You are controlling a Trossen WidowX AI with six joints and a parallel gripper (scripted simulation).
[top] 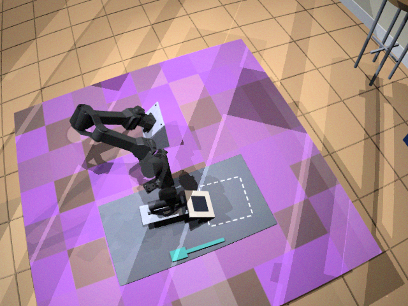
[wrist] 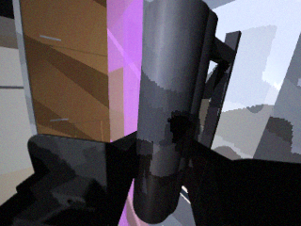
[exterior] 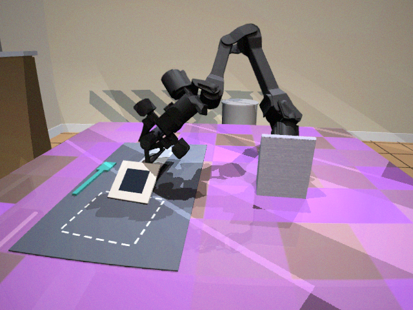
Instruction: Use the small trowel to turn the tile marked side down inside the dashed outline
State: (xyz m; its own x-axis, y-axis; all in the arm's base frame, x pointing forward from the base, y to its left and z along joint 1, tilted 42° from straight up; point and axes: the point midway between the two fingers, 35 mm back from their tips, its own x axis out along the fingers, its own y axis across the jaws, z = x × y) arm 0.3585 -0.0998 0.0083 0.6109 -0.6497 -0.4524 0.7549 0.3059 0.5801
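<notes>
1. One tile, marked side up, tilted, partly over the outline's near end; most of the outline's interior is open.
2. Gripper shut on trowel's dark hndl, just beside tile.
3. Teal tool by mat edge, apart from tile w/ mat between.

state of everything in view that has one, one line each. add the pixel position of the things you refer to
gripper (top: 169,205) (exterior: 153,148) (wrist: 161,135), shut on the trowel's handle
trowel (top: 143,216) (exterior: 163,152) (wrist: 165,104), held
tile (top: 210,207) (exterior: 118,185), tilted, marked side up, not turned over
arm (top: 115,139) (exterior: 263,66), bent, reaching over the mat
mat (top: 131,257) (exterior: 160,253), lying flat
teal spatula (top: 179,254) (exterior: 106,166), lying on the mat, not held
drawers (wrist: 66,24), shut
stool (top: 368,39), upright
</notes>
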